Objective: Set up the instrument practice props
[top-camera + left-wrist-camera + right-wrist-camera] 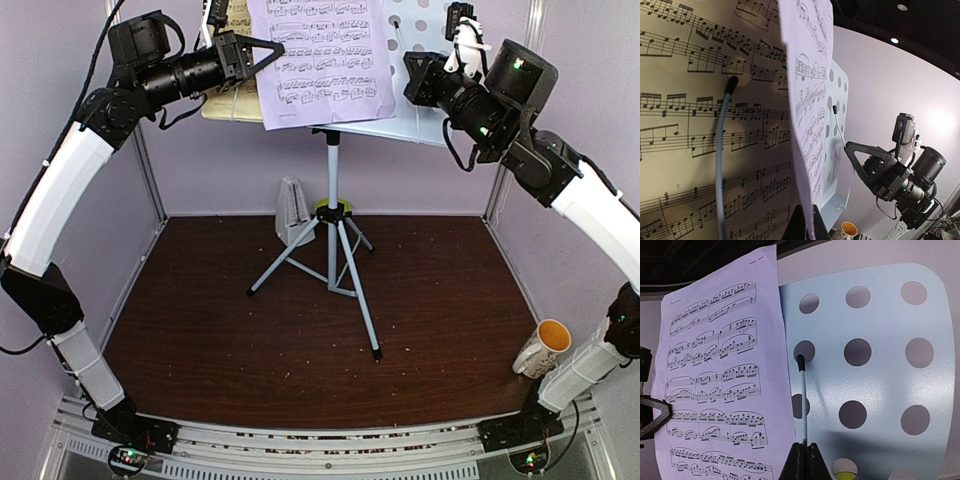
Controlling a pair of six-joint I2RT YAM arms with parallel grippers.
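Right wrist view: pinching retainer wire (803, 400) in closed right claw (804, 447), clamping lilac sheet (720, 375), just left, in closed left claw (805, 212), probably needing wire swung over sheet.

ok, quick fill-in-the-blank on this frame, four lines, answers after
Seen from above, the lilac sheet of printed music lies on the white perforated music stand, to the ___ of the yellow printed sheet.
The small white pyramid metronome stands on the brown table beside the stand's grey ___.
The white mug with orange inside sits by the ___ arm's base.
The right gripper is ___ on the stand's thin white page-holder wire.
Answers: right; tripod; right; shut.
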